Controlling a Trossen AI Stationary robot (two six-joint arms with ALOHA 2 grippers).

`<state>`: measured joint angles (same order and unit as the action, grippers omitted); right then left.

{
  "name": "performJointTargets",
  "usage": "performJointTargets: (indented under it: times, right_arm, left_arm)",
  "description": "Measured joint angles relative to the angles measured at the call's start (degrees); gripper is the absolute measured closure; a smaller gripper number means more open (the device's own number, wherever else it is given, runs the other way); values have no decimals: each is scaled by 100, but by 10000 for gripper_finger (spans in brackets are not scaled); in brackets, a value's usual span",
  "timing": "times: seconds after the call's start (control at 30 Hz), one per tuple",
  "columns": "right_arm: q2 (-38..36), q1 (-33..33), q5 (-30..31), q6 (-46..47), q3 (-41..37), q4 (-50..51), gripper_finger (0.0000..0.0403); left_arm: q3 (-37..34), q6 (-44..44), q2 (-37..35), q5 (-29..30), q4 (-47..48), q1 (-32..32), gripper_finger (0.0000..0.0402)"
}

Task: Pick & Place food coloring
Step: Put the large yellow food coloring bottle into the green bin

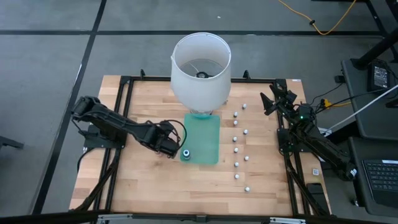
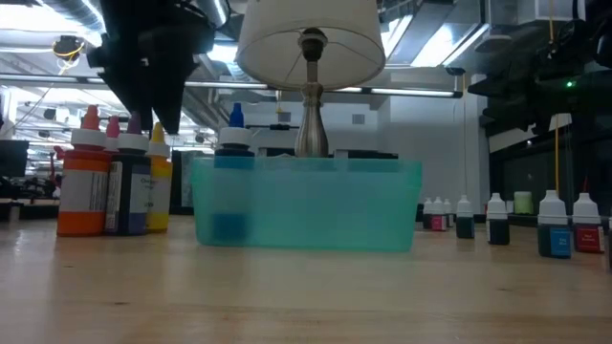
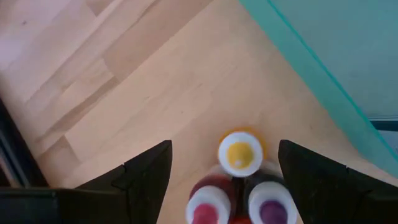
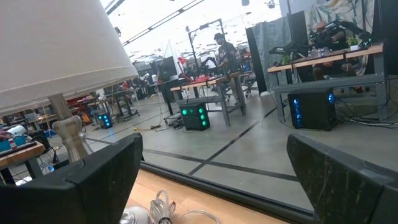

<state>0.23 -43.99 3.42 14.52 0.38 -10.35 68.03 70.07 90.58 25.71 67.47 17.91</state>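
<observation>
Left gripper [image 3: 225,180] open, fingers straddling a cluster of food coloring bottles [image 3: 240,154] without touching, just beside the teal bin [image 1: 202,138] holding one blue-capped bottle [image 1: 186,153]. Right gripper [image 1: 272,99] parked wide open near the table's [image 1: 155,186] far right edge.

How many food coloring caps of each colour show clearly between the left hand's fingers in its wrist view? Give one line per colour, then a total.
Yellow cap: 1
Red cap: 1
Purple cap: 1
Total: 3
A red sliver at the picture's edge is too cut off to count.
</observation>
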Motion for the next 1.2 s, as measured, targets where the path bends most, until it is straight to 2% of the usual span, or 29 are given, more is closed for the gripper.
performJointTargets:
  times: [0.33,0.77,0.93,1.2]
  right_arm:
    - [0,-1,0,-1,0,2,4]
    - [0,-2,0,0,0,2,4]
    - [0,-2,0,0,0,2,4]
    - [0,0,0,-2,0,2,4]
  left_arm:
    - [2,-36,475,-133,-46,-42,118]
    - [3,-188,554,-332,-160,-176,124]
    - [3,-191,552,-443,-158,-199,144]
    - [4,-323,552,-526,-158,-195,200]
